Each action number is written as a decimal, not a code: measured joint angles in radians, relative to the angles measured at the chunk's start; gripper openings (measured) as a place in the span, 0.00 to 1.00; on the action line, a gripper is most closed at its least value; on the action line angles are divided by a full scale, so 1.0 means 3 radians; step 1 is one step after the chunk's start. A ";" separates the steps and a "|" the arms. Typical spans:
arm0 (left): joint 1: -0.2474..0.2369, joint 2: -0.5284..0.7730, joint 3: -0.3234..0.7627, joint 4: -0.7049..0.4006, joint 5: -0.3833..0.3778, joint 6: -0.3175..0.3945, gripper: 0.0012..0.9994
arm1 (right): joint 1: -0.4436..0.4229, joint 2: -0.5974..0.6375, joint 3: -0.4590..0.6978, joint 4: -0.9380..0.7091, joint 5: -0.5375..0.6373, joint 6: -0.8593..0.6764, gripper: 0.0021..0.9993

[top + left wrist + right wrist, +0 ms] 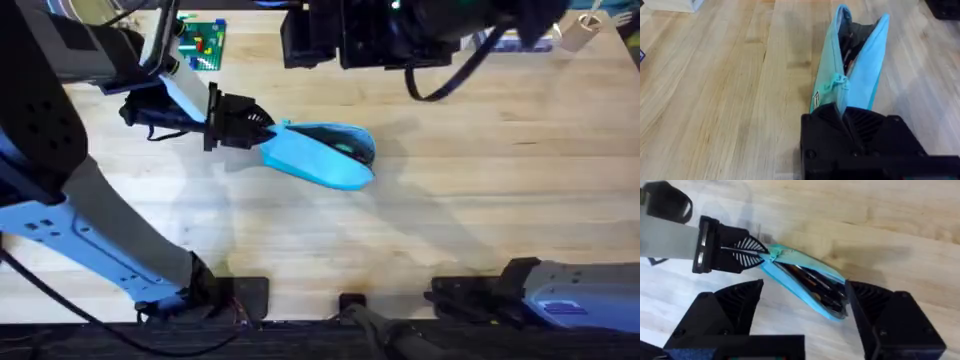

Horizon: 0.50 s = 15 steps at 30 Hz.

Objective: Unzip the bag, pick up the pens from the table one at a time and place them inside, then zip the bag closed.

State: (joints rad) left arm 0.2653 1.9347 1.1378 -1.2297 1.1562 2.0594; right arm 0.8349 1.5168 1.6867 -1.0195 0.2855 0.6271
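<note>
Overhead: wooden bench [470, 220] with the bag [322, 156] lying near centre, tilted, long axis running left to right. Right arm hangs close under the camera at the top, dark and blurred. Left gripper [262, 128] is clamped on the bag's left end. Right wrist view: right gripper [805, 307] above the bag, fingers [732, 307] wide apart, one each side of it, not touching. Bag mouth gapes at the far end from the left gripper, zipper partly undone. Pens [812, 284] lie inside, dark, count unclear. Green baseplate [203, 42] sits at the far left, well apart from the bag.
</note>
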 joint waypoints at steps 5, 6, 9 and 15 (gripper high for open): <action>0.0000 0.0000 0.0000 0.0000 0.0000 0.0000 0.04 | 0.0000 0.0206 0.0006 0.0000 -0.0146 -0.0011 1.00; 0.0000 0.0000 0.0000 0.0000 0.0000 0.0000 0.04 | 0.0000 0.0270 0.0016 -0.0005 -0.0165 -0.0012 1.00; 0.0000 0.0000 0.0000 0.0000 0.0000 0.0000 0.04 | 0.0003 0.0449 0.0082 -0.0010 -0.0217 -0.0021 1.00; 0.0000 0.0000 0.0000 0.0000 0.0000 0.0000 0.04 | 0.0057 0.0726 0.0336 -0.0022 -0.0244 -0.0050 1.00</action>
State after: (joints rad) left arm 0.2653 1.9347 1.1378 -1.2297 1.1561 2.0594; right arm 0.8521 1.7344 1.7875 -1.0260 0.2123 0.6121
